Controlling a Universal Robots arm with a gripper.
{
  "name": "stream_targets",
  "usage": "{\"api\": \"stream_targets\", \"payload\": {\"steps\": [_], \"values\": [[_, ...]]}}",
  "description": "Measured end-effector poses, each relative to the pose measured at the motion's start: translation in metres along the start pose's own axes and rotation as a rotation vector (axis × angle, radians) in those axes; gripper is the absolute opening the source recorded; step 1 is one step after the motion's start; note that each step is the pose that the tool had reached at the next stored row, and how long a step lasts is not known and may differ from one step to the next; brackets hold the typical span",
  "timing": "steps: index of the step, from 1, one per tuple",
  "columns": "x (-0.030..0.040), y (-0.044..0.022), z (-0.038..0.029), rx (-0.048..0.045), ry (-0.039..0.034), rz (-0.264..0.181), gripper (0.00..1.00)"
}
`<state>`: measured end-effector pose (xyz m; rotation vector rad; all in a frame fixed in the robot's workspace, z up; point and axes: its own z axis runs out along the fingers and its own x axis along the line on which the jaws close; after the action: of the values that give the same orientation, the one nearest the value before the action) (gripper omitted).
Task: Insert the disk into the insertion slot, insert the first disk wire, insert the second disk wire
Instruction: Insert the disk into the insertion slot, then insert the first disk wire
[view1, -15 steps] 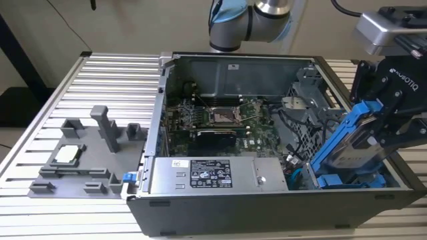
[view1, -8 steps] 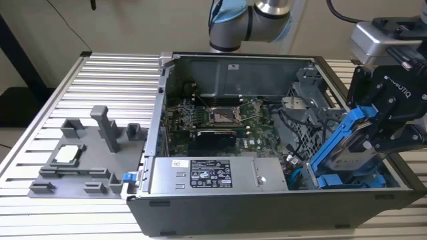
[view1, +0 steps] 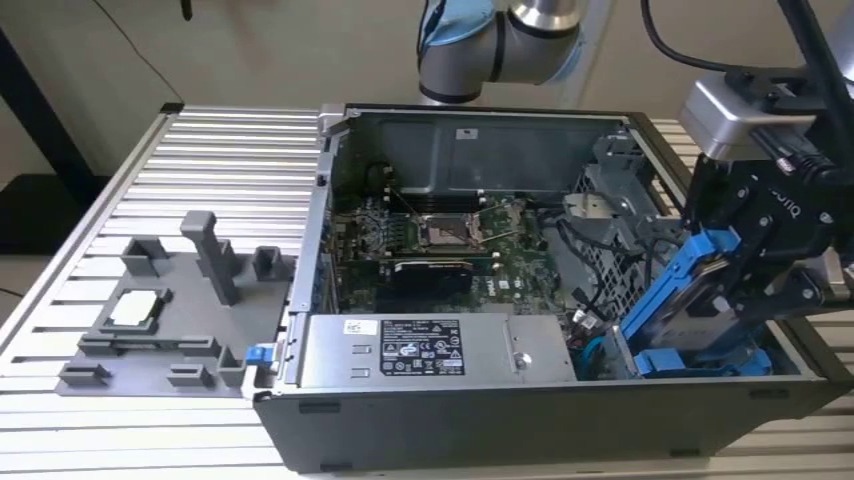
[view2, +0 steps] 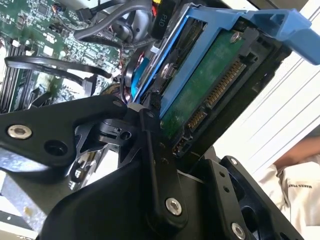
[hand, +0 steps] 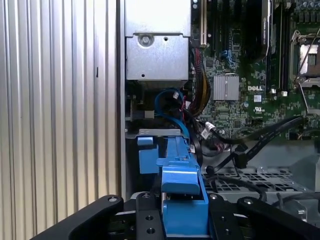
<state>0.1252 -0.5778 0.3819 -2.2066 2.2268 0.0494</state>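
My gripper (view1: 754, 265) is shut on the disk (view1: 697, 280), a drive in a bright blue carrier. It holds the disk tilted over the open computer case's corner on the exterior view's right. The disk's low end dips toward the insertion slot (view1: 638, 345), beside another blue carrier front (view1: 701, 362). In the second wrist view the disk's green board and connector (view2: 205, 85) face the camera, clamped between black fingers (view2: 152, 150). In the first wrist view the carrier (hand: 182, 192) points at the bay below. A blue wire (hand: 167, 100) and black wires (hand: 260, 137) lie loose near the bay.
The case holds a motherboard (view1: 441, 235) and a power supply (view1: 427, 350). On the ribbed aluminium table (view1: 227, 160), at the exterior view's left, stands a grey fixture (view1: 174, 300) with parts. A person's white sleeve (view2: 295, 192) is nearby.
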Motion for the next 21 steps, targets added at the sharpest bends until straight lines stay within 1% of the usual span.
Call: {"api": "stream_targets", "payload": {"steps": [3,4,14,16,17,18,19,21], "values": [[0.0001,-0.0001,0.0055,-0.0003,0.0,0.0,0.33],[0.0002,-0.0001,0.0065,-0.0018,0.0,0.0,0.33],[0.0002,-0.0001,0.0069,-0.0032,-0.0001,-0.001,0.33],[0.0002,-0.0001,0.0069,-0.0032,-0.0003,-0.001,0.34],[0.0002,-0.0001,0.0068,-0.0031,-0.0002,-0.001,0.4],[0.0002,-0.0001,0.0069,-0.003,-0.0003,-0.001,0.4],[0.0002,-0.0001,0.0069,-0.0031,-0.0003,-0.001,0.47],[0.0002,-0.0001,0.0069,-0.0031,-0.0003,-0.002,0.47]]}}
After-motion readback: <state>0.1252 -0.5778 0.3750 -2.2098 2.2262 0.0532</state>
